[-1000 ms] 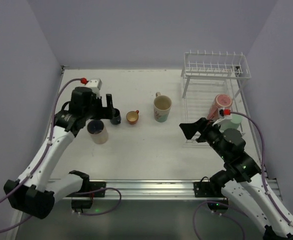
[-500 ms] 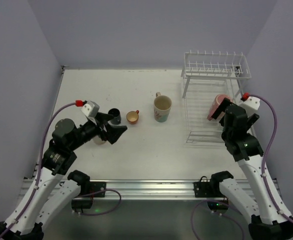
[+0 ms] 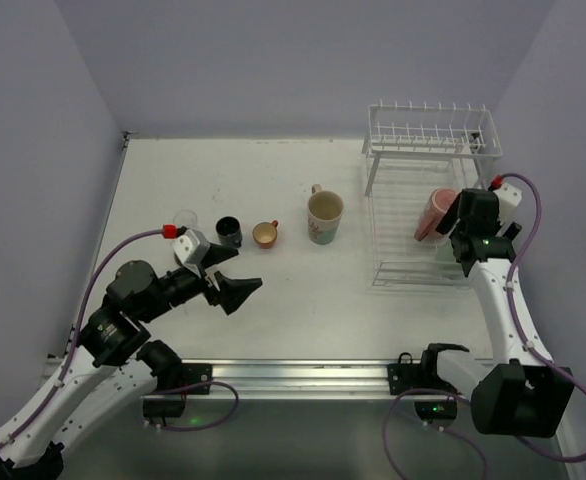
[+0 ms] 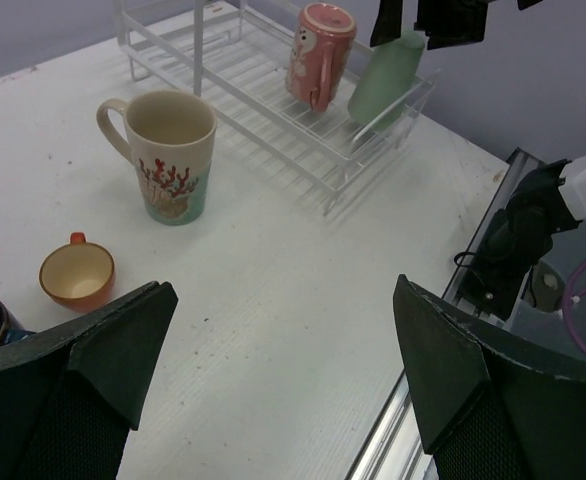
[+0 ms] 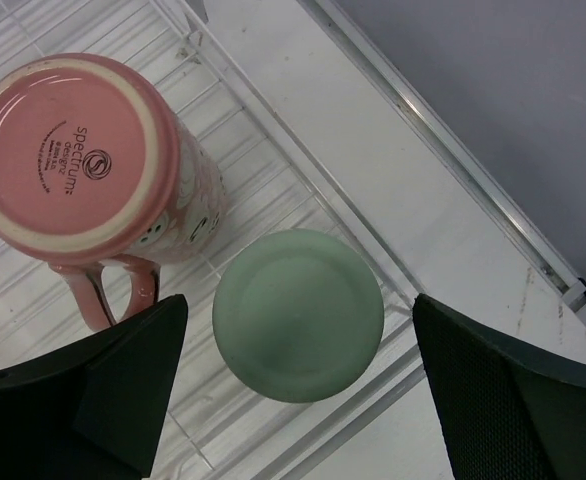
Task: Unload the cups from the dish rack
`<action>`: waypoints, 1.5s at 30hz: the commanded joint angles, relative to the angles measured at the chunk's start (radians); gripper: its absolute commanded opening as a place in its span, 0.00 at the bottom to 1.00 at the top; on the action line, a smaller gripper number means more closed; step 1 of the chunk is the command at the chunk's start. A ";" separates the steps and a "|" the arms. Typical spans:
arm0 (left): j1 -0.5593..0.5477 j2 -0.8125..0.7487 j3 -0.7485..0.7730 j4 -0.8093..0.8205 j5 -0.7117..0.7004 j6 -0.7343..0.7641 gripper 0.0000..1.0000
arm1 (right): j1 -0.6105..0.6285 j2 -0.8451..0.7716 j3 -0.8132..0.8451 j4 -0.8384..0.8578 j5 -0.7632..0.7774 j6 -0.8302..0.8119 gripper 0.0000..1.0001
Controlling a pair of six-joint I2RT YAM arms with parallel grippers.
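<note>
Green cup [image 5: 298,315] and pink cup [image 5: 73,150] lie bottoms-up on the dish rack [image 3: 403,200] lower shelf, right claw [image 5: 298,395] wide above the green one; left claw [image 4: 283,390] wide, empty, over bench [image 3: 273,180].

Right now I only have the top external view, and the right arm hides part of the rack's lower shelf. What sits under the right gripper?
Observer: In the right wrist view, a light green cup sits base-up on the dish rack. It is centred between the fingers of the open right gripper, with a gap on each side.
Operator: And the pink one beside it?
Observer: The pink cup is base-up too. A printed maker's mark shows on its base, and its handle points toward one finger of the gripper.
Operator: Do they stand straight?
Observer: No. The left wrist view shows both tilted, the green one more steeply, at the rack's end.
</note>
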 commanded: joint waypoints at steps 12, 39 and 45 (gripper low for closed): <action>-0.034 0.000 0.003 -0.002 -0.068 0.028 1.00 | -0.045 0.056 -0.017 0.122 -0.098 -0.001 0.58; -0.035 0.473 -0.055 0.741 0.289 -0.627 1.00 | 0.005 -0.582 -0.241 0.672 -1.187 0.569 0.38; -0.078 0.625 -0.051 0.959 0.231 -0.734 1.00 | 0.128 -0.535 -0.360 0.926 -1.238 0.670 0.38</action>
